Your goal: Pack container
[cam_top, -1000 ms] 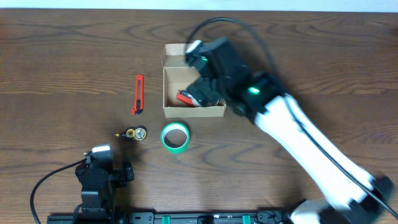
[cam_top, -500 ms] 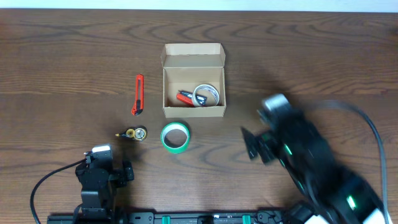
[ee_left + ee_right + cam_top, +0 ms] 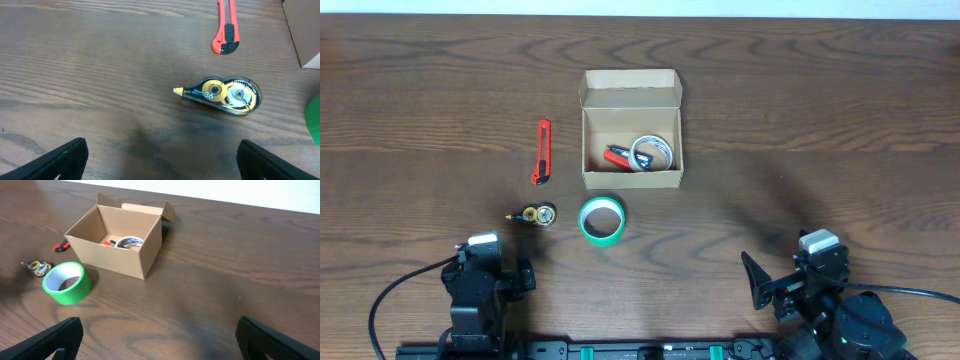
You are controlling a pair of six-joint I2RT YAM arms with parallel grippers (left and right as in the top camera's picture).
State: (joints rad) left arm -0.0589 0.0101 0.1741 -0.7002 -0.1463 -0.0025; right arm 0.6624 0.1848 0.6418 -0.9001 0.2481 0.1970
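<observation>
The open tan cardboard container [image 3: 631,178] stands mid-table with its flap lid [image 3: 629,80] folded back. Inside lie a clear tape roll [image 3: 651,153] and a red-handled tool [image 3: 617,156]; the right wrist view shows the container [image 3: 117,257] too. A green tape roll [image 3: 602,219] lies just in front of it. A correction-tape dispenser [image 3: 535,214] and a red box cutter [image 3: 542,151] lie to its left. My left gripper [image 3: 160,160] is open and empty, near the table's front left. My right gripper [image 3: 157,337] is open and empty at the front right.
The left wrist view shows the correction-tape dispenser [image 3: 222,92] ahead of the fingers, the box cutter [image 3: 226,27] beyond it, and the green roll's edge [image 3: 313,119] at the right. The right wrist view shows the green roll [image 3: 66,282] beside the container.
My right arm has drawn back from over the container to the table's front right edge, leaving the clear tape roll inside the box. The left arm has not moved.
</observation>
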